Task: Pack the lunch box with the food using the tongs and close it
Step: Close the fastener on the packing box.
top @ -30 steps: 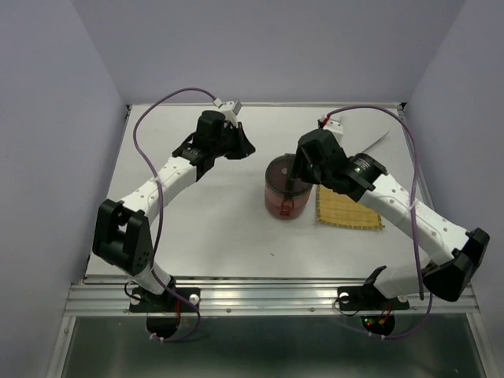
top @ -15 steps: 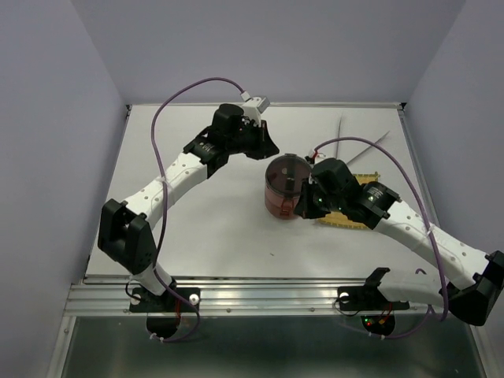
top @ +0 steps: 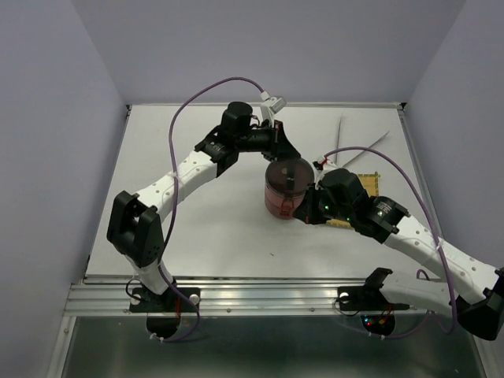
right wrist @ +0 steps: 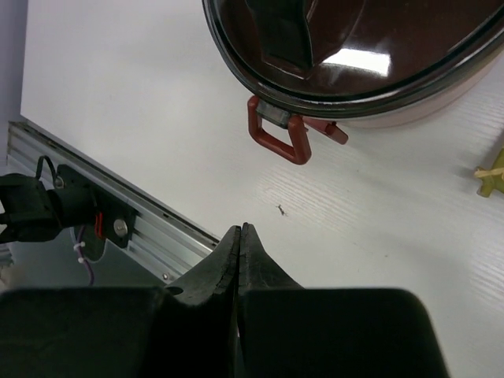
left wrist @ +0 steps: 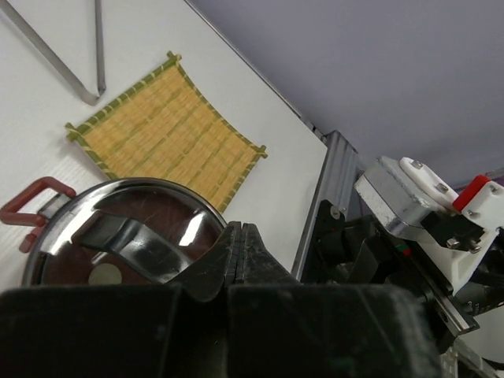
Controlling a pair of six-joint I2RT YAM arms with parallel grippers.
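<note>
Over the last second both arms have closed in on the round dark-red lunch box (top: 285, 189). The left arm has shifted a little to the right, to the box's far rim. The right arm has dropped from above the box to its near-right side, and its fingers have snapped together on the way.

The box stands mid-way across the white desk (top: 205, 228) with its glossy flat lid (left wrist: 134, 236) on top. I cannot tell whether that lid is fully seated. No food shows anywhere, so it is presumably inside. A red loop-shaped side handle (right wrist: 276, 140) juts towards the front rail.

The left fingers (left wrist: 260, 264) are pressed shut on nothing, well above the lid's rim. The right fingers (right wrist: 252, 268) are likewise shut and empty, high beside the box and aimed at bare desk. Just right of the box lies the square yellow woven mat (left wrist: 169, 130), and beyond it the long thin silver metal tongs (left wrist: 94, 93) rest on the desk, held by neither arm.

The likely trouble is force in the wrong place. An off-centre press from the left fingers could cock the lid or tip the box. A sideways brush from the right arm could skid the box over the smooth desk or catch the handle. The two wrists are also near enough to clash.
</note>
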